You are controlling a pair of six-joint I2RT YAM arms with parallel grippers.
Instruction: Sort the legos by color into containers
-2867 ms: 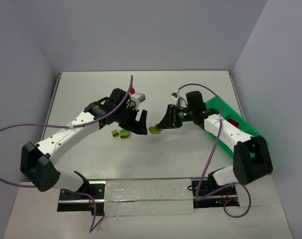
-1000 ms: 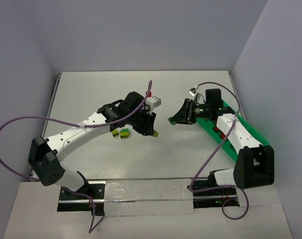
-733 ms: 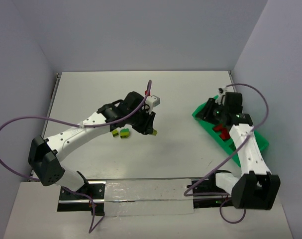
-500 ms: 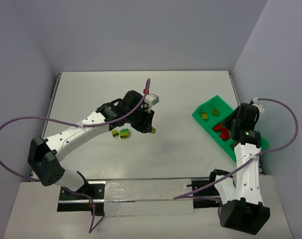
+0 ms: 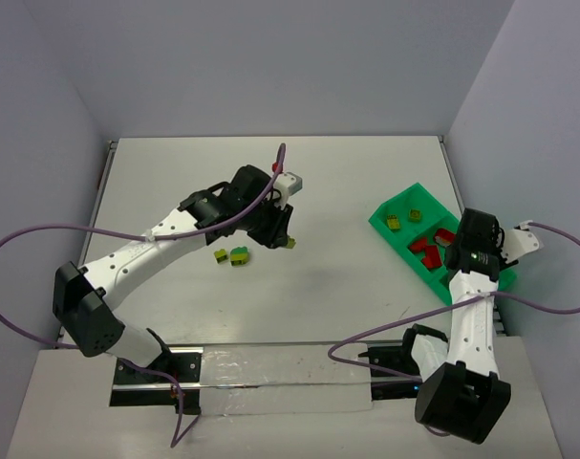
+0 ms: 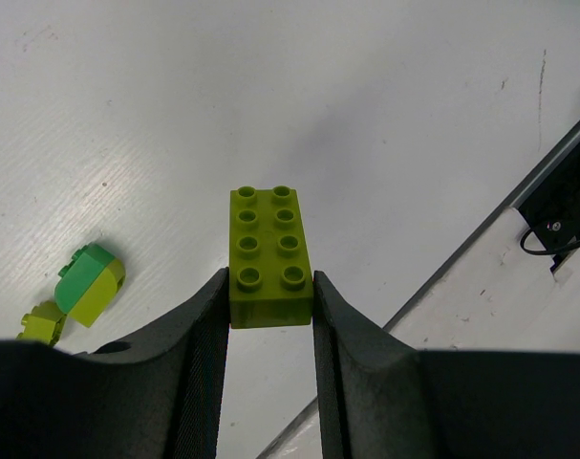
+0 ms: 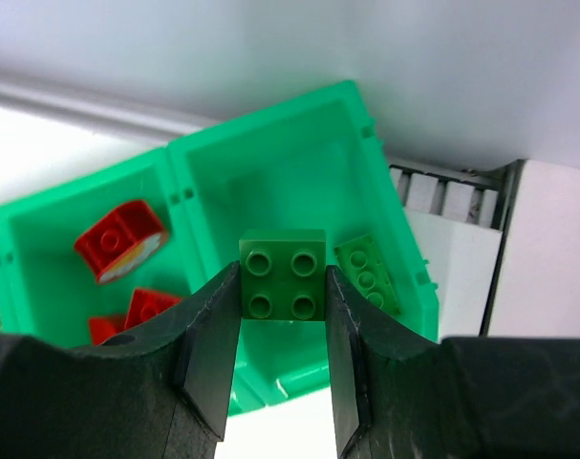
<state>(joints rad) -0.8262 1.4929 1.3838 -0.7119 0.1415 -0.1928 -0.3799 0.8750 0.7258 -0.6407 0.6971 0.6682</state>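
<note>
Right arm: has swung from mid-counter (image 5: 366, 167), left of the green tray (image 5: 405, 198), to above the tray's near end.
Left arm: has drawn slightly closer to the tray since earlier.
Right claw (image 7: 283, 279): pinching a dark green brick (image 7: 283, 273) by its sides, studs toward the wrist camera.
Dark green brick: in front of the tray's end compartment; whether it touches the floor there I cannot tell.
End compartment: one green brick (image 7: 367, 272) lies inside.
Next compartment: red bricks (image 7: 120, 239).
Far compartment: yellow-green pieces (image 5: 393, 223).
Left claw (image 6: 268, 282): clamped on a yellow-green brick (image 6: 268, 249), two studs wide, four long, well left of the tray.
Counter, farther left of the tray: a two-colour brick (image 6: 89, 284), green on yellow-green, just beside a small yellow-green brick (image 6: 43, 323).
</note>
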